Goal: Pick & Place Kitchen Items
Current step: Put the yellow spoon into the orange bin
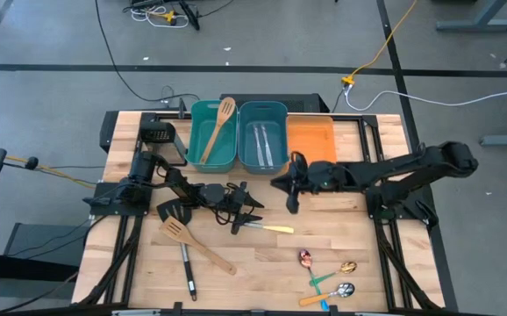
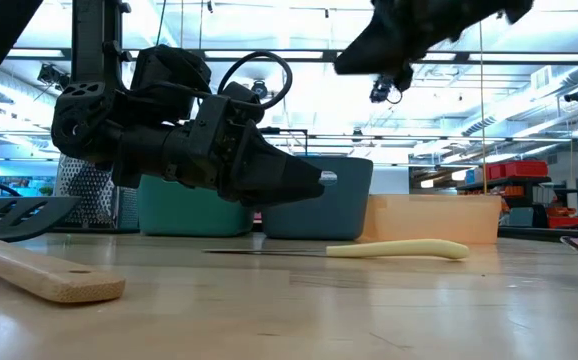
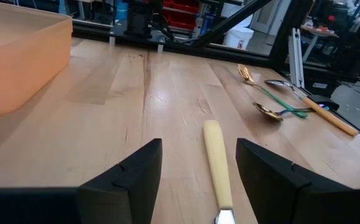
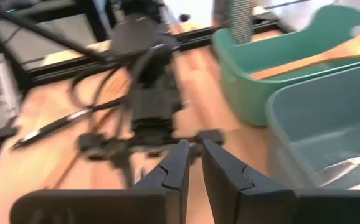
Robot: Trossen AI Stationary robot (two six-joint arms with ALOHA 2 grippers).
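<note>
Fingers of my left gripper (image 3: 195,180) stand spread on either side of the yellow-handled table knife (image 3: 216,165), low over the tabletop (image 3: 136,93), not yet pinching it. That knife lies flat, its pale yellow handle pointing away from my wrist and its silver blade running back between the fingers. My right gripper (image 4: 192,165) hangs above the tabletop just in front of the bins, its fingers nearly pressed together with nothing between them. Behind it, one wooden slotted spatula (image 1: 217,130) leans in the teal bin (image 1: 211,136). Another wooden spatula (image 1: 194,242) and a black turner (image 1: 183,254) lie near my left gripper, and small spoons (image 1: 328,274) with coloured handles lie at the near edge.
</note>
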